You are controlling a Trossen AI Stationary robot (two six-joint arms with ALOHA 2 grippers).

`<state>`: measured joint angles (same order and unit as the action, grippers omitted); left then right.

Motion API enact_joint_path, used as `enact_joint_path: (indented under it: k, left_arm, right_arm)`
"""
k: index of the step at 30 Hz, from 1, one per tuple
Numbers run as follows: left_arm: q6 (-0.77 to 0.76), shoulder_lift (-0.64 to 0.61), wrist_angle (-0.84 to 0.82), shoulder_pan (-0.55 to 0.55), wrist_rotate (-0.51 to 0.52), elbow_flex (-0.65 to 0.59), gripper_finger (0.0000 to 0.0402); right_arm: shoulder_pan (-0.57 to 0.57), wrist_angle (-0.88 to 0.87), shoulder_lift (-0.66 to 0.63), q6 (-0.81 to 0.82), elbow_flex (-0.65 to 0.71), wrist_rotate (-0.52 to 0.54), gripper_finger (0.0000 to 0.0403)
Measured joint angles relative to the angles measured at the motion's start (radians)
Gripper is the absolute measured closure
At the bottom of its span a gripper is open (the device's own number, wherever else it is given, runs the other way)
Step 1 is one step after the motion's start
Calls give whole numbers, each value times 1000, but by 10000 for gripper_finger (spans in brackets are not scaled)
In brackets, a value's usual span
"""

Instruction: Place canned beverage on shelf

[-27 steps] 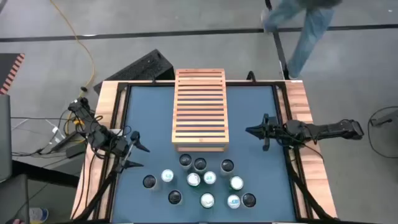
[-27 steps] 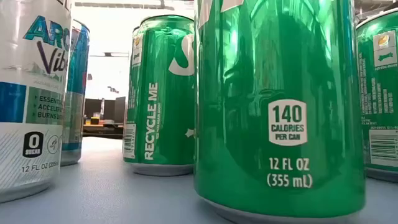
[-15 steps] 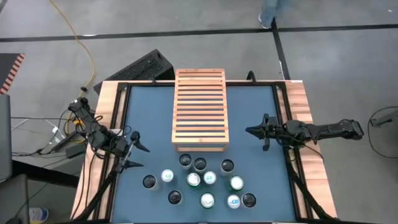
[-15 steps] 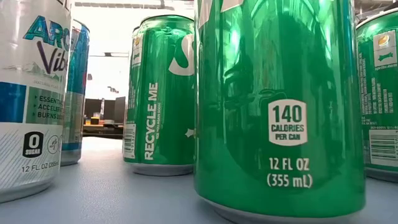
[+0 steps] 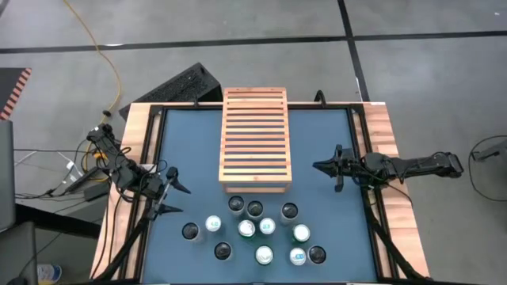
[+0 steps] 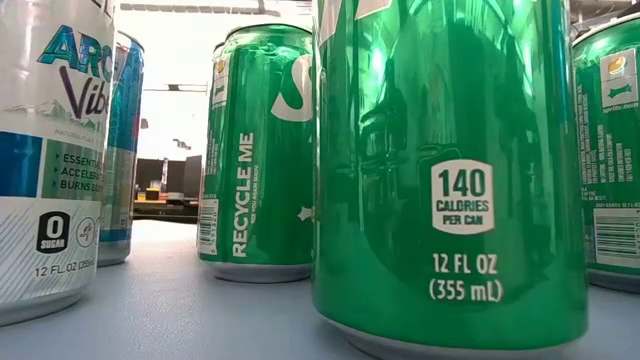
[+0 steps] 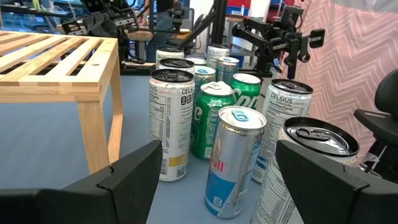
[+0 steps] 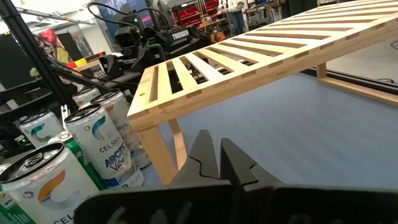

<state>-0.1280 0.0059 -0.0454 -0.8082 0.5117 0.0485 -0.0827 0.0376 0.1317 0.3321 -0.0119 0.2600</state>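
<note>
The wooden slatted shelf [image 5: 255, 138] stands on its legs on the blue table, toward the far side. Several beverage cans [image 5: 253, 231] stand upright on their bases in a cluster near the table's front; green ones [image 6: 450, 170] fill the low view. My left gripper [image 5: 171, 198] is open at the table's left, level, facing the cans [image 7: 233, 158] from a short way off. My right gripper [image 5: 320, 167] is shut at the table's right, pointing toward the shelf [image 8: 261, 56], with nothing in it.
A wooden border [image 5: 142, 158] frames the blue table [image 5: 190, 158]. There is bare table on either side of the shelf and between each gripper and the cans. Cables and a dark keyboard-like object [image 5: 186, 83] lie on the floor beyond the far left corner.
A person beyond the table's far right corner has walked out of the high view. Both arms and all the cans have kept still.
</note>
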Motion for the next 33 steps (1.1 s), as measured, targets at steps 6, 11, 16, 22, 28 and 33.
enact_joint_path:
  k: [6,11,16,22,28,33]
  left_arm:
    - [0,0,0,0,0,0,99]
    - [0,0,0,0,0,0,99]
    - [0,0,30,0,26,-4,99]
    - [-201,0,101,1,81,-4,99]
    - [-234,0,140,1,204,-3,99]
    - [-226,0,274,1,284,-3,99]
  right_arm:
    - [0,0,0,0,0,0,403]
    - [0,0,0,0,0,0,403]
    - [0,0,0,0,0,0,403]
    - [0,0,0,0,0,0,403]
    - [0,0,0,0,0,0,403]
    - [5,4,0,-1,0,29,403]
